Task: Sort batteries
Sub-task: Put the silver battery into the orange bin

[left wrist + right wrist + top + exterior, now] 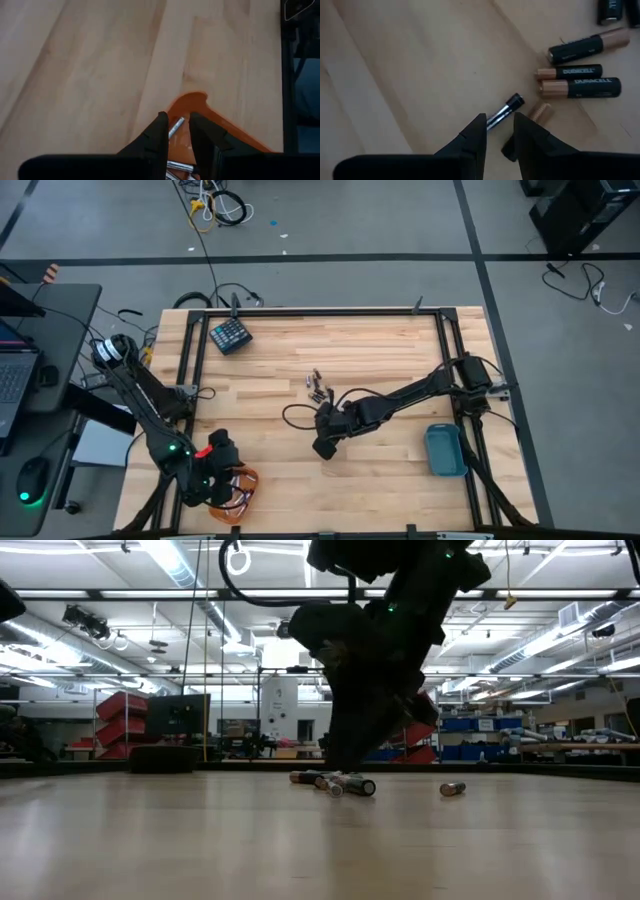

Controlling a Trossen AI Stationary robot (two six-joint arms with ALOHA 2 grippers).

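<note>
Near the centre of the pale wooden tabletop, the right end effector hovers with parted fingers over a slim silver-and-black battery beside the black-and-copper batteries, while the left end effector, narrowly parted, hovers over the orange tray at lower left.

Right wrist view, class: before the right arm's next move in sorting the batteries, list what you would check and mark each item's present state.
1. Right gripper straddles the silver-and-black battery: ok.
2. Fingers closed firmly on that battery: not yet.
3. Copper-ended batteries lie clear of the gripper: ok.
4. Blue tray has an unblocked approach from the right gripper: ok.
5. Left gripper is away from the right arm, over the orange tray: ok.
6. Whether the left gripper holds a battery: cannot tell.
</note>
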